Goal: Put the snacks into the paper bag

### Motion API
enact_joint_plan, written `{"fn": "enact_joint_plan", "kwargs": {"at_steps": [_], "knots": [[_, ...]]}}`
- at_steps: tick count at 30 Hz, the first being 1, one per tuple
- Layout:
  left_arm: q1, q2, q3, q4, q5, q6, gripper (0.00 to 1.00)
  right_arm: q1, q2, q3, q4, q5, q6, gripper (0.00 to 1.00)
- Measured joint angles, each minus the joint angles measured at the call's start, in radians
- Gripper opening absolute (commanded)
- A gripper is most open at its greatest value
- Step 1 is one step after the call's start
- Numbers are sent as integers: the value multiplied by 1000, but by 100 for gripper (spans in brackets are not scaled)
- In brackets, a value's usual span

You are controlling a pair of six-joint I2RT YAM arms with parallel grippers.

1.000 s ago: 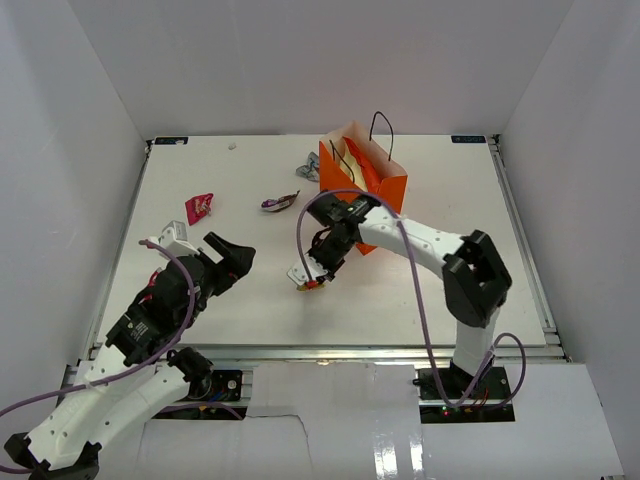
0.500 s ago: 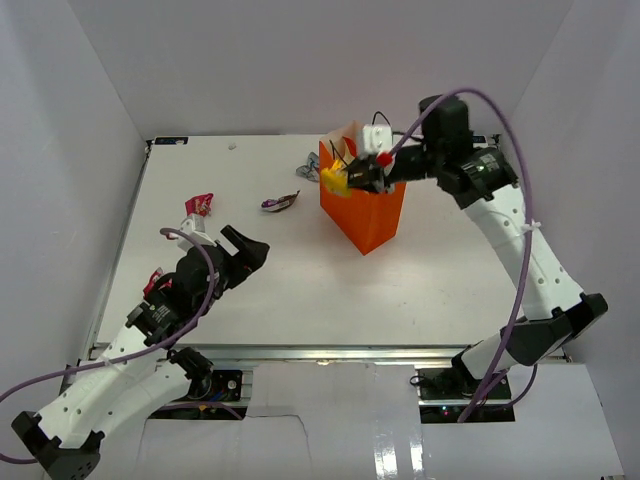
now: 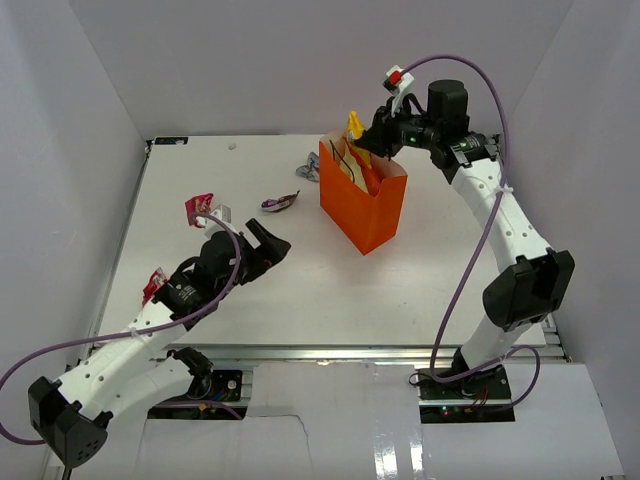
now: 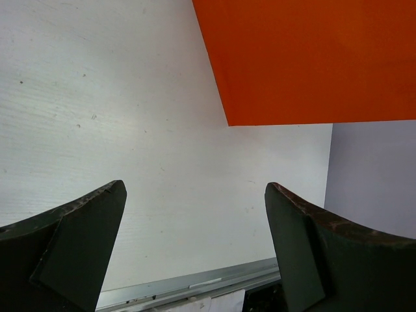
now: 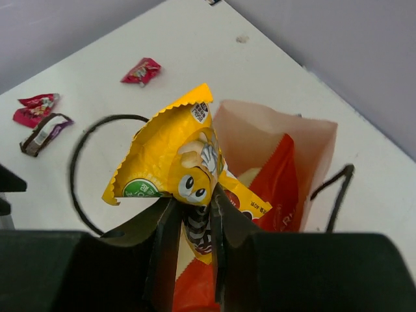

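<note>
1 paper bag (image 3: 375, 205), 1 chips (image 5: 286, 179), 1 pkt (image 5: 174, 162)

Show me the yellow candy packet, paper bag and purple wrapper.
yellow candy packet (image 5: 172, 153): right wrist view, middle of its printed face.
paper bag (image 3: 378, 205): top external view, its orange side wall.
purple wrapper (image 3: 280, 203): top external view, its middle.

There's the small yellow candy packet (image 5: 175, 162), glossy crinkled film, the upright orange bag (image 4: 305, 58) smooth matt paper (paler inside), and the white tabletop (image 4: 97, 117) matt, faintly grained.
</note>
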Motion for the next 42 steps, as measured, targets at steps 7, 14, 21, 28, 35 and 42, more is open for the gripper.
{"fn": "enact_joint_plan", "kwargs": {"at_steps": [7, 14, 21, 28, 35, 42], "knots": [[0, -27, -3, 17, 18, -18, 98, -54, 11, -82, 12, 93, 31, 14], [0, -21, -13, 36, 18, -24, 98, -82, -71, -212, 16, 109, 1, 29], [0, 57, -6, 49, 21, -11, 98, -92, -130, -269, 21, 108, -18, 44], [18, 134, 44, 88, -5, -27, 98, -109, -177, -271, 27, 100, -18, 53], [168, 380, 167, 141, 77, -118, 98, -191, -247, -288, 26, 7, -30, 75], [326, 732, 370, 126, 127, -279, 92, -371, -410, -531, -6, -118, -122, 76]]}}
